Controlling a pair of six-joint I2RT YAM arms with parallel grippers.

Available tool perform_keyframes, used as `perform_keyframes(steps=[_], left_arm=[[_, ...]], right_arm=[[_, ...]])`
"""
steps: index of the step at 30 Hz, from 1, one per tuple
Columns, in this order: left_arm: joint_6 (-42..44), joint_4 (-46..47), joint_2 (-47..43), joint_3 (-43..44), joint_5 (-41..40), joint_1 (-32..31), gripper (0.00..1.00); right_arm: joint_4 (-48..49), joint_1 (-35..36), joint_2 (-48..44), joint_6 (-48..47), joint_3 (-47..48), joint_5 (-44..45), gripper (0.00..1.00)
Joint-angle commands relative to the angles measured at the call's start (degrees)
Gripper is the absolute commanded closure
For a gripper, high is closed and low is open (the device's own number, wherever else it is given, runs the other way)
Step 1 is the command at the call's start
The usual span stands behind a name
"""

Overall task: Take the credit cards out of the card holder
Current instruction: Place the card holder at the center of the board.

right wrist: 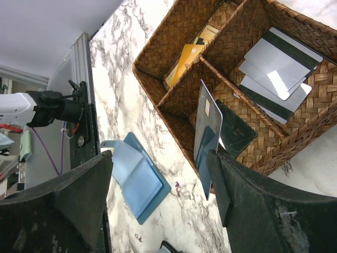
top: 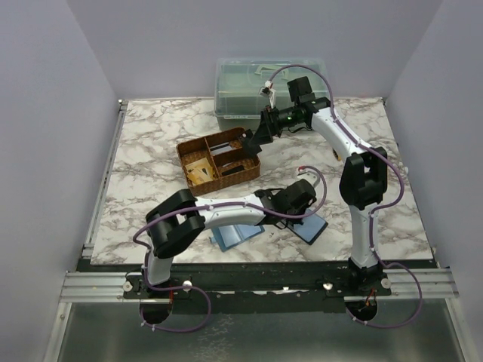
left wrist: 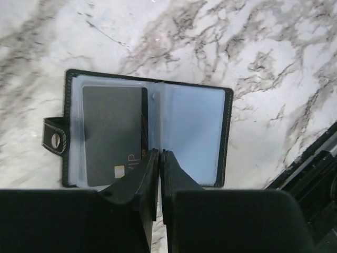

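Observation:
The black card holder (left wrist: 226, 137) lies open on the marble, blue-grey inside up, snap tab (left wrist: 55, 139) at its left. A dark card (left wrist: 113, 132) sits in its left sleeve; the right sleeve looks empty. My left gripper (left wrist: 159, 154) is shut, its tips at the holder's near edge by the centre fold; in the top view it (top: 304, 213) hangs over the holder (top: 315, 229). My right gripper (right wrist: 160, 158) is open over the wicker basket (top: 219, 160). A silvery card (right wrist: 206, 118) stands on edge against its right finger (right wrist: 247, 200), above the basket's rim.
The basket (right wrist: 174, 100) holds silver cards (right wrist: 279, 74), a dark card (right wrist: 237, 133) and orange cards (right wrist: 188, 54) in separate compartments. A light-blue flat folder (top: 234, 235) lies open near the front edge. A clear lidded bin (top: 249, 90) stands at the back.

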Motion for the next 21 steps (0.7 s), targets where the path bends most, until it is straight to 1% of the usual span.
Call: perform_keyframes(steps=[1, 5, 8, 13, 17, 21], left_arm=[[-4.33, 7.31, 3.33, -2.93, 7.31, -0.05, 0.86], [-7.01, 11.07, 3.95, -5.35, 9.47, 0.51, 0.80], [-8.27, 12.25, 4.10, -5.93, 10.49, 0.69, 0.70], [-10.28, 16.68, 3.87, -7.10, 15.22, 0.84, 0.57], [-12.16, 19.39, 3.28, -8.30, 19.73, 0.78, 0.52], [-13.14, 20.58, 1.61, -10.19, 18.93, 1.12, 0.50]], right_arm=[[-1.30, -0.39, 0.59, -0.86, -0.22, -1.64, 0.19], [-1.13, -0.37, 1.00, -0.65, -0.36, -1.99, 0.20], [-1.15, -0.35, 1.24, -0.51, -0.09, -1.99, 0.20], [-1.11, -0.36, 1.29, -0.51, -0.29, -1.83, 0.20], [-0.93, -0.36, 1.24, -0.51, -0.53, -1.73, 0.20], [-0.80, -0.37, 1.31, -0.38, -0.59, -1.86, 0.20]])
